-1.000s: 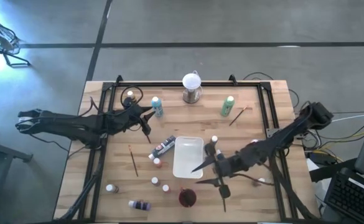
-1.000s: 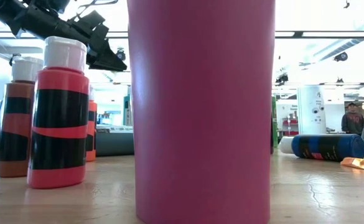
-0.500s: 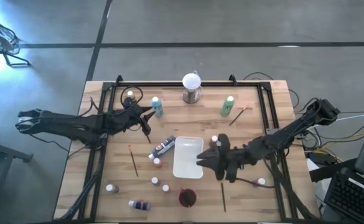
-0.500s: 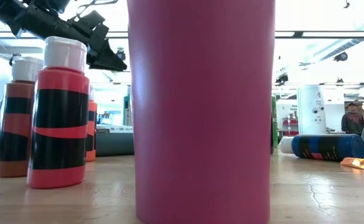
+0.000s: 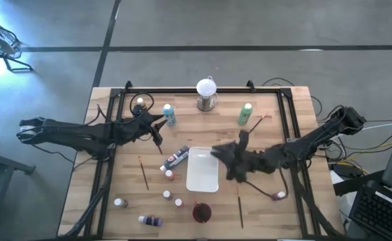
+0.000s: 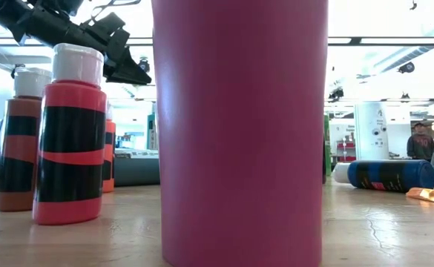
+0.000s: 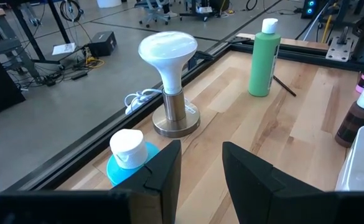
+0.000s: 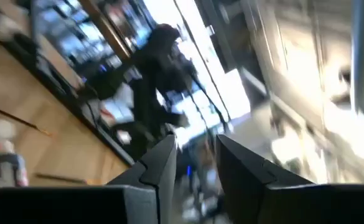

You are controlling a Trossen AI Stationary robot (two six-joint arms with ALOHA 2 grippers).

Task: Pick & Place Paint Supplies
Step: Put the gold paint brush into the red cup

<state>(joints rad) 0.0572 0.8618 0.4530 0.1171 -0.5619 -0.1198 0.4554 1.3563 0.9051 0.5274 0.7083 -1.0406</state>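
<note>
Hovering over the table's left-rear part, the L gripper (image 7: 201, 149) is seen w/ its fingers set to a narrow gap, and nothing is held btw. them. A teal bottle (image 5: 169, 114) is stood upright just beside it. Behind, at the rear edge, a white globe (image 7: 168, 56) on a metal base is placed, and a green bottle (image 5: 245, 114) is stood further right, w/ a brush (image 5: 256, 124) laid near it.

The R gripper (image 8: 196, 146) is held above the table by the right edge of the tray (image 5: 203, 179), tilted upward. A narrow gap is seen btw. its fingers too. No item can be made out in it, but the view is blurred.

A dark blue bottle (image 5: 176, 158) is laid on its side at the tray's left. A 2nd brush (image 5: 143, 172) is laid further left and a 3rd (image 5: 240, 206) right of the cup (image 5: 202, 213). Several small bottles are scattered near the front edge, e.g. a purple one (image 5: 150, 219) on its side and a red one (image 6: 70, 133) upright.
</note>
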